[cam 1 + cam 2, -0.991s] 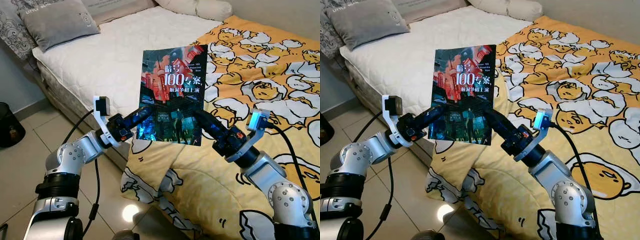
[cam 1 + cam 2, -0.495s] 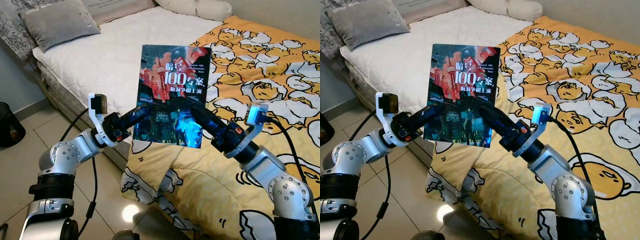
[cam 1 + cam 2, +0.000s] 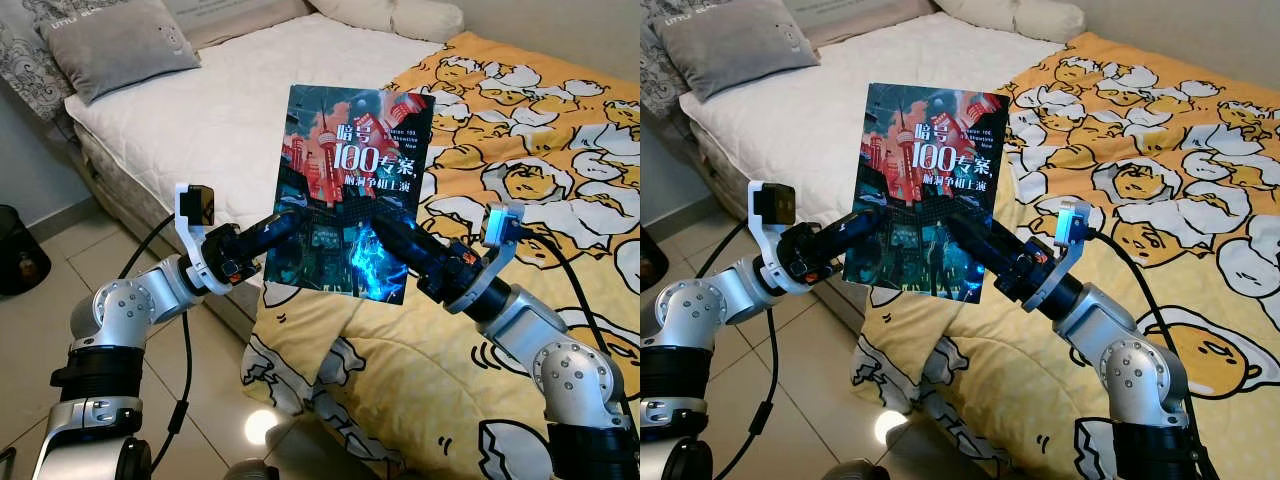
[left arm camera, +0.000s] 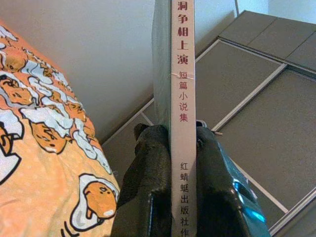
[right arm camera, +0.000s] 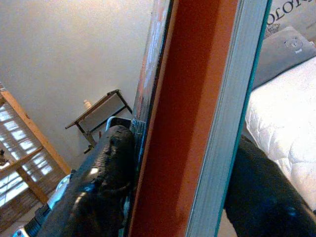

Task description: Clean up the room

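A book [image 3: 350, 180] with a dark city cover and Chinese title stands upright in the air over the bed's near edge, its cover facing me. My left gripper [image 3: 282, 228] is shut on its lower left edge. My right gripper [image 3: 383, 235] is shut on its lower right part. In the left wrist view the white spine [image 4: 181, 113] sits clamped between two black fingers [image 4: 148, 187]. In the right wrist view the orange cover and page edge [image 5: 197, 118] run between the fingers [image 5: 106, 177].
A bed with a white mattress [image 3: 230, 110] and a yellow patterned duvet [image 3: 520, 170] lies ahead. A grey pillow [image 3: 115, 45] rests at its head. A dark bin [image 3: 20, 250] stands on the tiled floor [image 3: 40, 330] at left.
The book has tilted slightly clockwise and shifted a little right and up, held by both grippers. My right arm has hardly moved.
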Robot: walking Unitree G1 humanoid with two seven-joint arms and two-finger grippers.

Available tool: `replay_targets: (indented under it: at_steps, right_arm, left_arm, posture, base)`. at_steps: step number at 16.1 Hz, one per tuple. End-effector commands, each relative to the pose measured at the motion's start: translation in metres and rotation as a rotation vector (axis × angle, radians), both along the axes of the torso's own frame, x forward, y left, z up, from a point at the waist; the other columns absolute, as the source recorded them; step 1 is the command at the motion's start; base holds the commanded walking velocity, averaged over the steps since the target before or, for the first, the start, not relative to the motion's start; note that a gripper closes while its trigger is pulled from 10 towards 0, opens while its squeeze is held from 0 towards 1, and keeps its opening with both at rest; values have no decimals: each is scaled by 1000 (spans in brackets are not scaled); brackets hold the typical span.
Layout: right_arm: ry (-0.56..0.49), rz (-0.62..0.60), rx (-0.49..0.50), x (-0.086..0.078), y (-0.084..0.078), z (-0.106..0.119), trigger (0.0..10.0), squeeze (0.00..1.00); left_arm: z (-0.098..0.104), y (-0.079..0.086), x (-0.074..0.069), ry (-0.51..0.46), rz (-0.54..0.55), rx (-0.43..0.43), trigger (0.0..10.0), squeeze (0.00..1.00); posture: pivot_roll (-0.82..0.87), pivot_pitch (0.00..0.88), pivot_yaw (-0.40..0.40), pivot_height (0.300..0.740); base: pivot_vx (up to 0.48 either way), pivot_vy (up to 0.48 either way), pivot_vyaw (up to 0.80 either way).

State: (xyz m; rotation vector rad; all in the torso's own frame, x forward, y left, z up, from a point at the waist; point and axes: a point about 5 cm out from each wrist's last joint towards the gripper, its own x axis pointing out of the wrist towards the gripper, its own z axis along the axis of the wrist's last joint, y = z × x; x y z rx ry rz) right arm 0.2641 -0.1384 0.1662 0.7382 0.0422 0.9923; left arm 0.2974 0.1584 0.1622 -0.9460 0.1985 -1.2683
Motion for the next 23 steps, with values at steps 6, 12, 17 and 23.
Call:
replay_targets:
  at_steps: [6,12,17,23]
  right_arm:
    - [-15,24,10,0,2,3,0,0]
    - [-29,46,6,-1,6,4,0,0]
    - [-35,44,-4,-2,7,3,0,0]
    - [15,-36,-37,0,3,-5,0,0]
  left_arm:
    - [1,7,6,-12,67,15,0,0]
    - [-1,7,9,-9,81,24,0,0]
    - [-3,7,10,-6,93,47,1490,0]
    - [-5,7,15,-17,157,97,10000,1000]
  posture:
    - [-25,0,43,740]
    - [-23,0,44,740]
    - [-24,0,46,740]
    - [-25,0,47,740]
  base:
    - [0,0,0]
    - [0,0,0]
    - [0,0,0]
    - [0,0,0]
